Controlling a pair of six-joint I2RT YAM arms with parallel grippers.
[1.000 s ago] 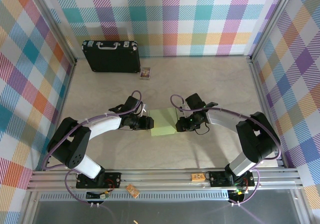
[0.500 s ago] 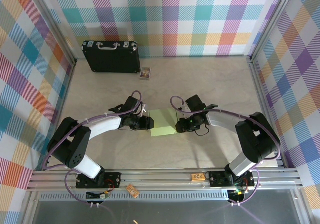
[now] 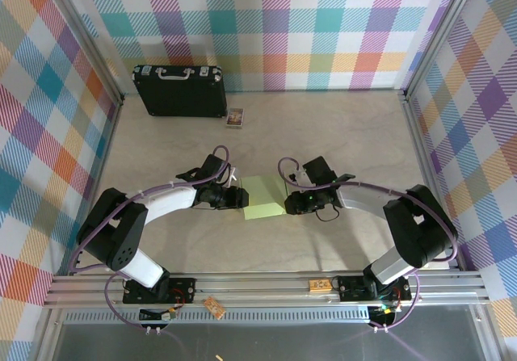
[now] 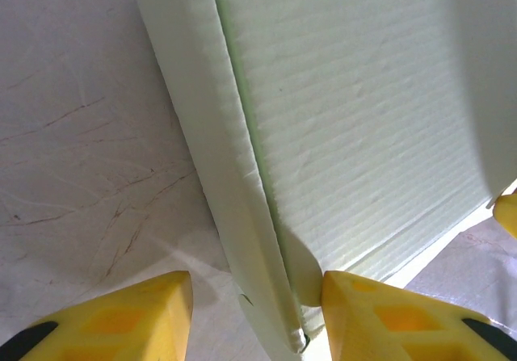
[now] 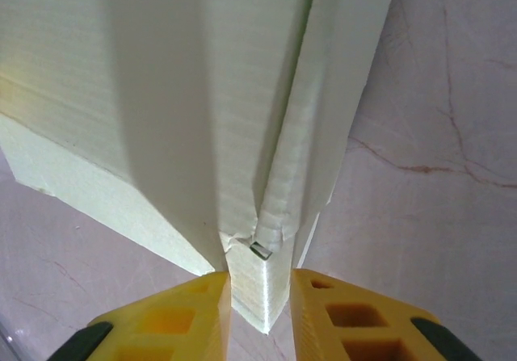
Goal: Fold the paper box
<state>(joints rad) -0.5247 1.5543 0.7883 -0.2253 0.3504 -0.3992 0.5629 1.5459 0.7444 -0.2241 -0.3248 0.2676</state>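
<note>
The paper box (image 3: 263, 195) is pale green ribbed card, lying mostly flat mid-table between my two grippers. My left gripper (image 3: 241, 198) is at its left edge. In the left wrist view the folded edge of the paper box (image 4: 242, 175) runs down between the jaws of my left gripper (image 4: 257, 287). The right finger (image 4: 388, 312) touches a rounded tab, the left finger (image 4: 121, 316) stands apart, so the gripper is open. My right gripper (image 3: 289, 203) is at the box's right edge. There, my right gripper (image 5: 260, 284) is shut on a folded corner of the paper box (image 5: 161, 94).
A black briefcase (image 3: 179, 90) with a silver handle stands at the back left wall, a tiny picture card (image 3: 235, 117) just right of it. Plaid walls enclose three sides. The aluminium rail (image 3: 258, 280) with the arm bases runs along the near edge.
The right arm has moved slightly down with the box corner. The left arm and the box have barely moved.
</note>
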